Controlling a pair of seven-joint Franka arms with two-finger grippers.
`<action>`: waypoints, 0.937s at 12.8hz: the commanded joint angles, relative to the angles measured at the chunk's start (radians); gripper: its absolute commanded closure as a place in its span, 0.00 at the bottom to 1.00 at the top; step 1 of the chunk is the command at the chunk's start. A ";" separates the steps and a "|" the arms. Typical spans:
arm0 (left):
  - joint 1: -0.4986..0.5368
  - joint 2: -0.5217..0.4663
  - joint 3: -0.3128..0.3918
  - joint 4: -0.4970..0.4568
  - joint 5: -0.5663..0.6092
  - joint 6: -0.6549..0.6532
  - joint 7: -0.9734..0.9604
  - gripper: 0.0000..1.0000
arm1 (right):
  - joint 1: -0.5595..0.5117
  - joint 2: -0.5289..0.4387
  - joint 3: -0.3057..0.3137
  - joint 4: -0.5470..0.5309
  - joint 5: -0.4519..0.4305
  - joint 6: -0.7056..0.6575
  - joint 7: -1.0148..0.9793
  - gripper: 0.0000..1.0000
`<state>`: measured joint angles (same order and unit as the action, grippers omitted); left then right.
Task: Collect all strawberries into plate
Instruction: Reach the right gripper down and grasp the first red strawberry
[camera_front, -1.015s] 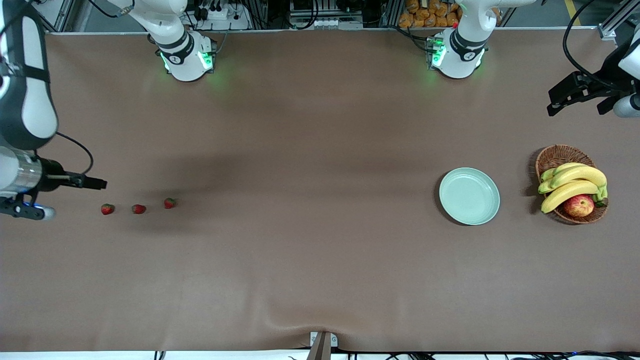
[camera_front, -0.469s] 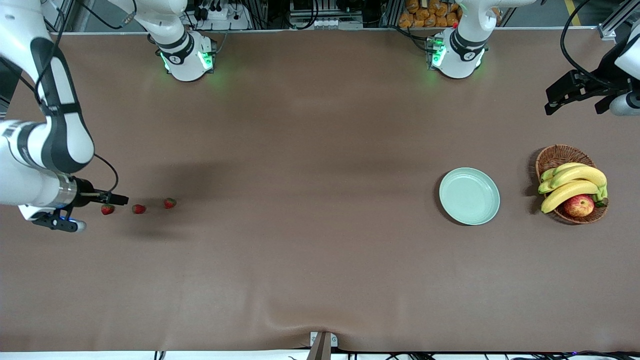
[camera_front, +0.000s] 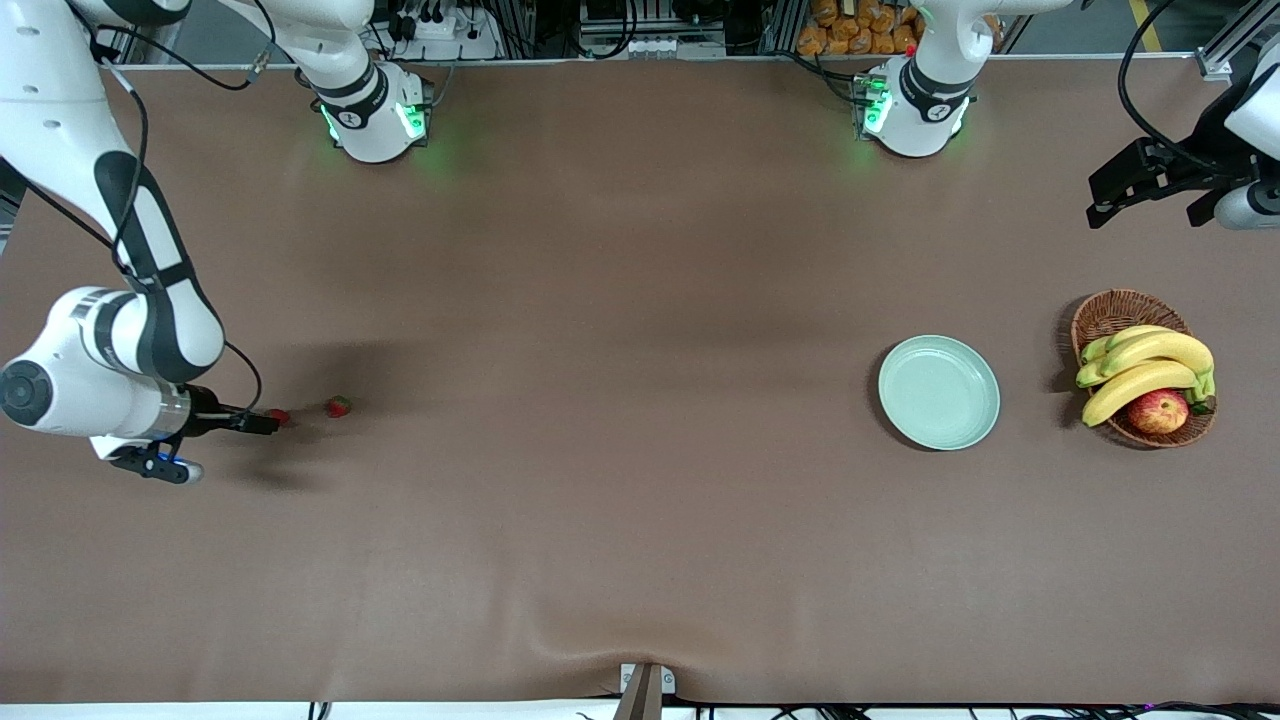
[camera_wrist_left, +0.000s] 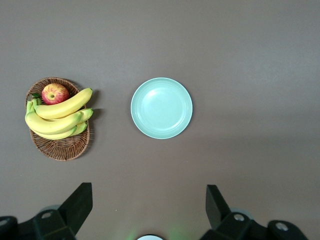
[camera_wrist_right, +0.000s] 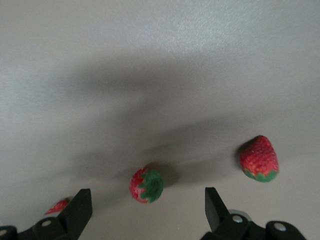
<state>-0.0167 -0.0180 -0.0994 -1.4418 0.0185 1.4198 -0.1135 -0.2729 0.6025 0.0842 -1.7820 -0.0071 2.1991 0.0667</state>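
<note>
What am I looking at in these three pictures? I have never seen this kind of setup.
Two robot arms stand at a brown table. The wide picture comes from a high camera facing them; the other two come from cameras on each arm's wrist.

The right end effector is open, low over a row of small strawberries at the right arm's end of the table. Its wrist view shows three: one in the middle, one at the row's end, and one at the picture's edge.

The left end effector waits open, high over its end, looking down on the empty mint-green plate and, beside it, a wicker basket with bananas and an apple.

Neither end effector holds anything.
</note>
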 joint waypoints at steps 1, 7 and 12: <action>0.012 -0.028 -0.014 -0.003 -0.002 -0.018 0.020 0.00 | -0.017 -0.004 0.020 -0.043 -0.014 0.042 0.016 0.00; 0.014 -0.028 -0.014 -0.003 0.000 -0.019 0.020 0.00 | -0.011 -0.007 0.020 -0.091 -0.014 0.086 0.033 0.00; 0.014 -0.023 -0.014 -0.002 0.000 -0.016 0.020 0.00 | -0.011 -0.009 0.022 -0.100 -0.013 0.099 0.035 0.58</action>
<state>-0.0147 -0.0293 -0.1042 -1.4417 0.0185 1.4139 -0.1135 -0.2728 0.6142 0.0911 -1.8568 -0.0071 2.2849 0.0763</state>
